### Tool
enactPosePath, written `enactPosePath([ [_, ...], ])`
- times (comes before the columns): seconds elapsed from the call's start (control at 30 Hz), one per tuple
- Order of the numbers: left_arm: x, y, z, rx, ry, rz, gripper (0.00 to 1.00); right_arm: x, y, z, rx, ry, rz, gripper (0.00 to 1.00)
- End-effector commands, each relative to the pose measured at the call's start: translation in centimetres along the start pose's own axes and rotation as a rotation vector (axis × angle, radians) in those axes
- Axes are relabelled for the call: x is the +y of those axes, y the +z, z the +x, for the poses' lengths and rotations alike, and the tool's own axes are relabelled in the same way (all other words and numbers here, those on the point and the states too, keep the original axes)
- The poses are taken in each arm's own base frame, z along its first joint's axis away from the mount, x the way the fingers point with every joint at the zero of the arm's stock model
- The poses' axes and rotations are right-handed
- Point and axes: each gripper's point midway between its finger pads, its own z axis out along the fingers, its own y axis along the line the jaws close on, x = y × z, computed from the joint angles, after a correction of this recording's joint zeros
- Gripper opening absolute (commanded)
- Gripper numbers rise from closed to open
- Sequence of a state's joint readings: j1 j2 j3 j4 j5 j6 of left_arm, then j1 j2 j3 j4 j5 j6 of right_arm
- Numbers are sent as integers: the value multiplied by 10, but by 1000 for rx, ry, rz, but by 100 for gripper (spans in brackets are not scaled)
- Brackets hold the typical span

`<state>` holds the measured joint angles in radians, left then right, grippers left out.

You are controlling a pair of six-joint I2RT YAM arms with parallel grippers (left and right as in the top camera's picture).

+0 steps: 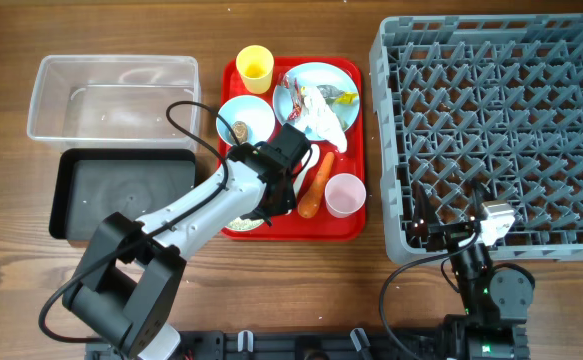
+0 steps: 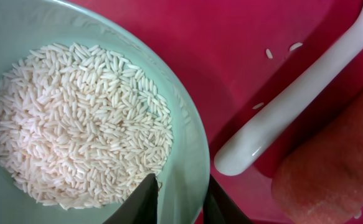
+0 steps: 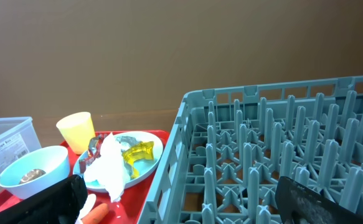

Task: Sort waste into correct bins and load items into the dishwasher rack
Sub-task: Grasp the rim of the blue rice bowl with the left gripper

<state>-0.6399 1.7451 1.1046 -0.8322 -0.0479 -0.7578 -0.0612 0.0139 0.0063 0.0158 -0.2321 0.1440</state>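
Red tray (image 2: 249,37), mint bowl (image 2: 184,143) partly cropped

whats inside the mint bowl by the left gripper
Loose white rice heaped in the mint bowl, with bare wall showing around it. The bowl's bottom is hidden under the rice, so anything buried there cannot be seen.

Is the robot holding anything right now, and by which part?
Not yet; the left gripper straddles the mint bowl's rim, one finger inside, one outside.

Outstretched left hand (image 2: 180,182) straddles mint bowl's rim; right hand (image 1: 491,218) sits higher.
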Motion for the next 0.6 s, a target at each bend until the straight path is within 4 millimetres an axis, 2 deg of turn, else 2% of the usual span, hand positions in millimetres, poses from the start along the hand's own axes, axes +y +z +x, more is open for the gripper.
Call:
enactPosePath([
  [0.0,2,1,-4,-21,-2,-25,19,4,0,-1,-5,-15,-18,100],
  [0.03,2,1,-4,-21,-2,-24,13,4,0,-1,-5,-15,-18,100],
  [0.07,2,1,-4,-22,-2,-25,11,4,0,-1,-5,-15,-18,100],
  [0.33,-7,1,-13,-59,256,6,17,4,0,-1,-5,-14,-18,100],
  [0.4,-6,0,-14,-64,257,0,17,4,0,-1,-5,-15,-18,100],
  [0.47,-3,1,-12,-54,258,-12,24,4,0,-1,-5,-15,-18,100],
  [0.57,-2,1,-10,-46,259,-18,19,4,0,-1,-5,-15,-18,100],
])
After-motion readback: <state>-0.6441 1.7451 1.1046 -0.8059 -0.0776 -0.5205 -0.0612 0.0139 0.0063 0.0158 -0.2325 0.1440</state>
